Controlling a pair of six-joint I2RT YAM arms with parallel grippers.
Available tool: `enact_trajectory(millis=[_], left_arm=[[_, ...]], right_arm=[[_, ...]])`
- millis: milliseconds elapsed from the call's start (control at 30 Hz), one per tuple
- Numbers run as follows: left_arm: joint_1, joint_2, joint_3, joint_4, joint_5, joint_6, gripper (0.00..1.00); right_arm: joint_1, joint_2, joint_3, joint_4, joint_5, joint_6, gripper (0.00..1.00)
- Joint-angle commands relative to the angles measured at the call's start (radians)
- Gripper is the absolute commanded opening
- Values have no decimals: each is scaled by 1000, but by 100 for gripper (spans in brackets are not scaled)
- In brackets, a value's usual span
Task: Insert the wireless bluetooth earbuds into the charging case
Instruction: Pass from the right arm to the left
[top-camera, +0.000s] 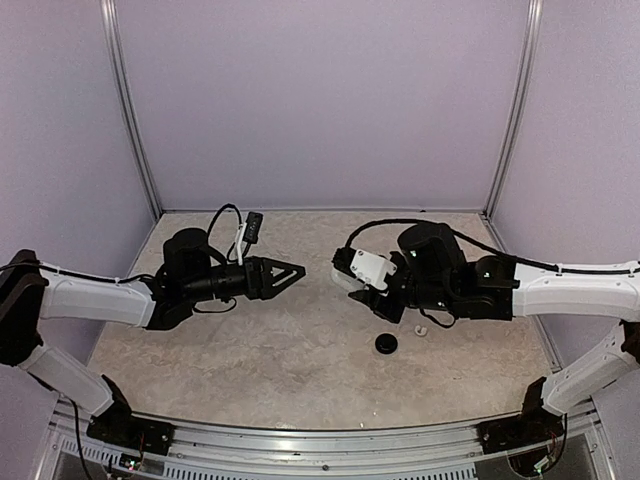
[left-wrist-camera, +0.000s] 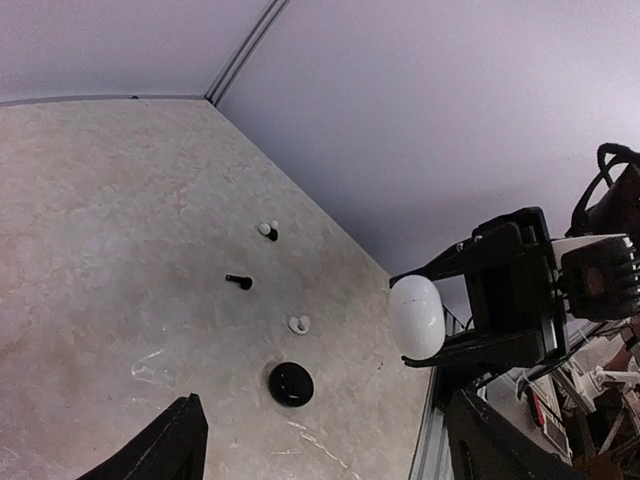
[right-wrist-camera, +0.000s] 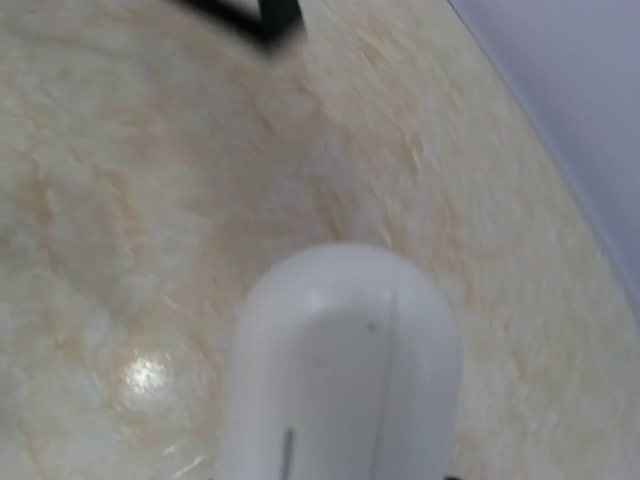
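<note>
From above, the left pincer (top-camera: 288, 272) sits left of centre and points toward the middle of the frame, its two black fingers spread with nothing between them. Facing it from the right, with a gap between them, the right pincer (top-camera: 350, 283) is clamped on the white case (top-camera: 342, 273), which is held up off the marbled table (top-camera: 250, 350). Lower right of the case, a black disc (top-camera: 386, 343) lies on the table, with a small white earbud (top-camera: 421, 329) just to its upper right. In the left wrist view the pincer's own fingers (left-wrist-camera: 170, 445) show at the two bottom corners, wide apart and empty. At the right of the frame the glossy case (left-wrist-camera: 417, 316) appears closed, pinched between the other arm's black fingers (left-wrist-camera: 480, 345). On the table near the centre lie one earbud (left-wrist-camera: 299, 324) just above the disc (left-wrist-camera: 290, 384), a second earbud (left-wrist-camera: 268, 230) higher up, and a small dark peg (left-wrist-camera: 239, 282) between them; all are apart from the case. The right wrist view is blurred: the case (right-wrist-camera: 340, 370) fills the lower middle, close to the lens, with a thin seam down its face. Above it is bare table (right-wrist-camera: 120, 200), and a black tip (right-wrist-camera: 255, 15) juts in at the top left. This pincer's own fingers cannot be made out here.
</note>
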Motion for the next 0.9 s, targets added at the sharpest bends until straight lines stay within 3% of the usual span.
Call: enact_trajectory(millis=[0, 233, 867], left_arm=[[-47, 36, 1, 65, 80, -21, 78], [-82, 63, 7, 95, 103, -26, 68], [-144, 137, 48, 187, 103, -66, 50]], right_arm=[[72, 23, 59, -5, 128, -102, 30], [138, 68, 89, -2, 212, -154, 30], [194, 116, 137, -4, 257, -212, 30]])
